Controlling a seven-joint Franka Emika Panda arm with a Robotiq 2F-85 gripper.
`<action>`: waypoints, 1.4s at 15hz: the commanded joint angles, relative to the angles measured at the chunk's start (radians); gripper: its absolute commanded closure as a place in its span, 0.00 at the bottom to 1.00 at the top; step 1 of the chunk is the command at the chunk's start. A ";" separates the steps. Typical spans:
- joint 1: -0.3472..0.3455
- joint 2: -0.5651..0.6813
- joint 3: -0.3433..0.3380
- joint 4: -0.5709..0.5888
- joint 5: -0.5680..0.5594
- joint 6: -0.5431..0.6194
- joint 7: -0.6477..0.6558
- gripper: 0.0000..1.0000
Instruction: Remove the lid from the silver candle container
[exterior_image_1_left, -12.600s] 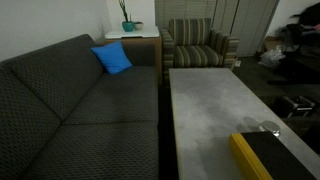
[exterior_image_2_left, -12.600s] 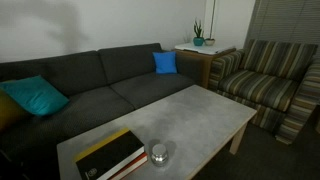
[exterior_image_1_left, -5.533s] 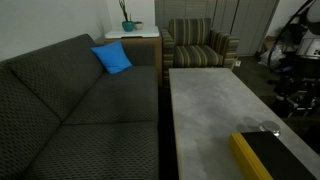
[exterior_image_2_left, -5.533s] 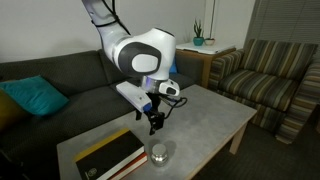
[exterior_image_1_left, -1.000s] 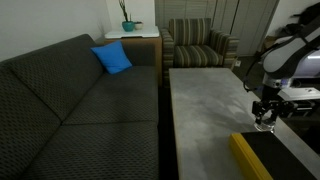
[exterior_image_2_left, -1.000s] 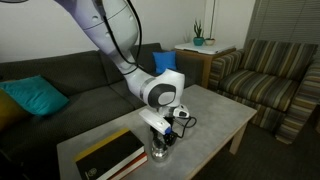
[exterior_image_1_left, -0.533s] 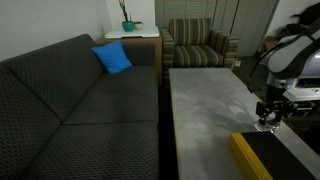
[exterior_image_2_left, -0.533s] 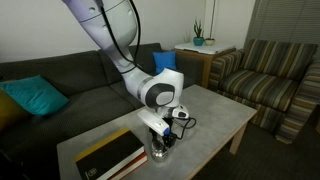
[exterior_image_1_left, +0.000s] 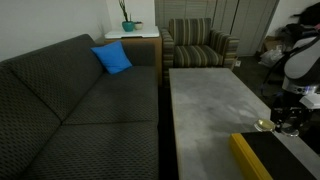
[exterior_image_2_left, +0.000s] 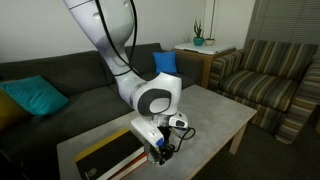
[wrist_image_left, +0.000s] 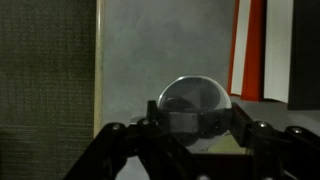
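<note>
The hand (exterior_image_2_left: 161, 150) is down low over the grey counter (exterior_image_2_left: 205, 112), at the end of the white arm that bends over from the side opposite the sofa (exterior_image_2_left: 110, 80). In the wrist view its two dark fingers (wrist_image_left: 118, 140) stand spread, one on each side of the silver candle container's round shiny lid, which is off and fills the gap between them. Whether the fingers press on the lid or only bracket it, I cannot tell. The tin sits on the counter near its edge, just beside the black and yellow stack of books, which lies flat at the same end of the counter. In an exterior view the tin shows as a small bright spot next to the hand. Behind the counter stand a striped armchair (exterior_image_2_left: 268, 80) and a blue cushion (exterior_image_1_left: 113, 58) on the sofa.
</note>
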 joint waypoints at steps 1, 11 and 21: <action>-0.028 -0.041 0.014 -0.100 -0.002 0.054 0.007 0.56; -0.049 0.041 0.008 -0.048 0.038 0.122 0.112 0.56; -0.047 0.182 -0.004 0.128 0.037 0.083 0.193 0.56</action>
